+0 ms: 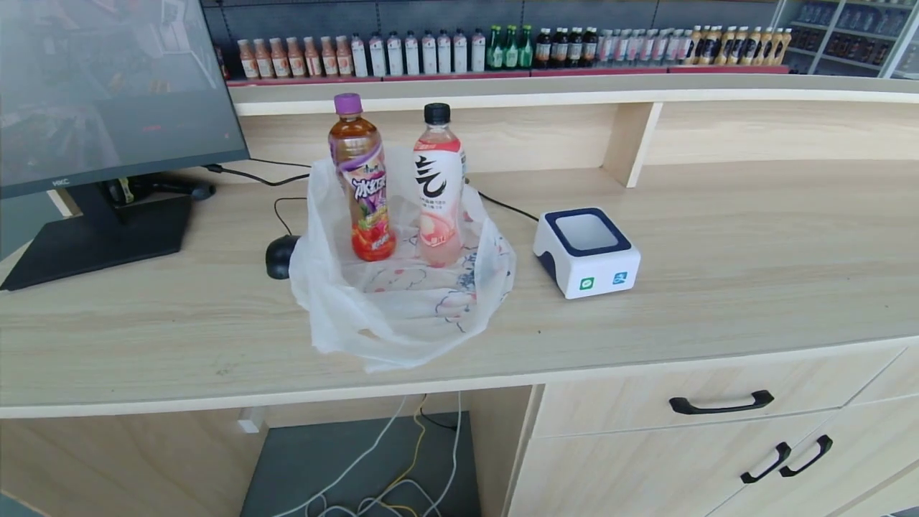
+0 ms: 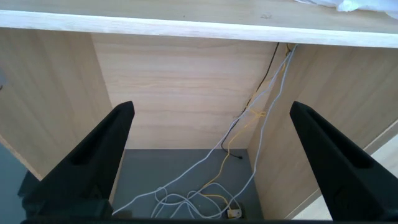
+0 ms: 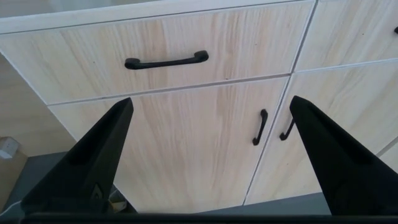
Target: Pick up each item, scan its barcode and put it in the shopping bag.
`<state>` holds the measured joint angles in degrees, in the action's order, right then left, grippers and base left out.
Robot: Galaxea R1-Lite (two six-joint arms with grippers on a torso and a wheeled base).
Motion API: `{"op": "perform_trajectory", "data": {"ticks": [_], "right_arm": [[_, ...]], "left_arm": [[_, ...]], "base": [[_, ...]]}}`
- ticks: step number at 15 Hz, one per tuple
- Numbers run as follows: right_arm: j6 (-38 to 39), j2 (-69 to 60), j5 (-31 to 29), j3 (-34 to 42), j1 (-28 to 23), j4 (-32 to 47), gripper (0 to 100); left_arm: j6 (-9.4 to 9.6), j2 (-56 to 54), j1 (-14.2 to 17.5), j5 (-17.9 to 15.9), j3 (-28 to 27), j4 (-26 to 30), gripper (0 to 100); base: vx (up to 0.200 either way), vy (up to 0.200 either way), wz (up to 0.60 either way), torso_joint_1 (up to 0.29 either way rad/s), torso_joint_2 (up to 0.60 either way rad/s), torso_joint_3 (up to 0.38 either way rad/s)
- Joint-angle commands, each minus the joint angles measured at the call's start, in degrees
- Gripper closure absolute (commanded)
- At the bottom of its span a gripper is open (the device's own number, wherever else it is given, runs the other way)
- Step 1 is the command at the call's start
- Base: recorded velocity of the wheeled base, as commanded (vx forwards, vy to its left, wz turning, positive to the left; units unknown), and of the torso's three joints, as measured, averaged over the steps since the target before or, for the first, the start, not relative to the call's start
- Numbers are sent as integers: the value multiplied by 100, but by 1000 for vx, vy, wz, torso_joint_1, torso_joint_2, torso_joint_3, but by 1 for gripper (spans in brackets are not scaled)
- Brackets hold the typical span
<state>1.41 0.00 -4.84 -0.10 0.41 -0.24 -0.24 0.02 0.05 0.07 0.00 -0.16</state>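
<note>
Wood counter [image 1: 754, 244], drink shelves [image 1: 502, 72] behind: shopping bag [image 1: 402, 309], scanner [image 1: 585, 251] beside; left end effector [image 2: 212, 112], right end effector [image 3: 211, 106] both apart.

The light wooden counter top [image 1: 754, 244] gives wide room right of the white box scanner with blue rim [image 1: 586, 251]. Only a narrow gap parts this scanner from the crumpled white plastic shopping bag [image 1: 402, 316], and a round black mouse [image 1: 280, 256] lies just beside the bag's left side.

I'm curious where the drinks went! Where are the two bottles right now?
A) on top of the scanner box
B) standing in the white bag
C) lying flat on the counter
B: the purple-capped bottle and the black-capped bottle stand upright inside the white bag.
</note>
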Motion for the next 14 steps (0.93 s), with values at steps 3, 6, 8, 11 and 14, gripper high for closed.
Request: {"op": "perform_trajectory", "data": {"ticks": [3,6,8,11,14], "right_arm": [[-1,0,1,1,2,-2,0],[-1,0,1,1,2,-2,0],[-1,0,1,1,2,-2,0],[-1,0,1,1,2,-2,0],[-1,0,1,1,2,-2,0]], "left_arm": [[-2,-2,4,1,0,-2,0],[-2,-2,4,1,0,-2,0],[7,-2,4,1,0,-2,0],[7,-2,4,1,0,-2,0],[16,-2,4,1,0,-2,0]], "base": [[0,-200,0,4,2,2],[0,-200,0,7,-5,2],[0,-200,0,5,0,2],[0,-200,0,4,2,5],[0,-67,0,2,1,1]]}}
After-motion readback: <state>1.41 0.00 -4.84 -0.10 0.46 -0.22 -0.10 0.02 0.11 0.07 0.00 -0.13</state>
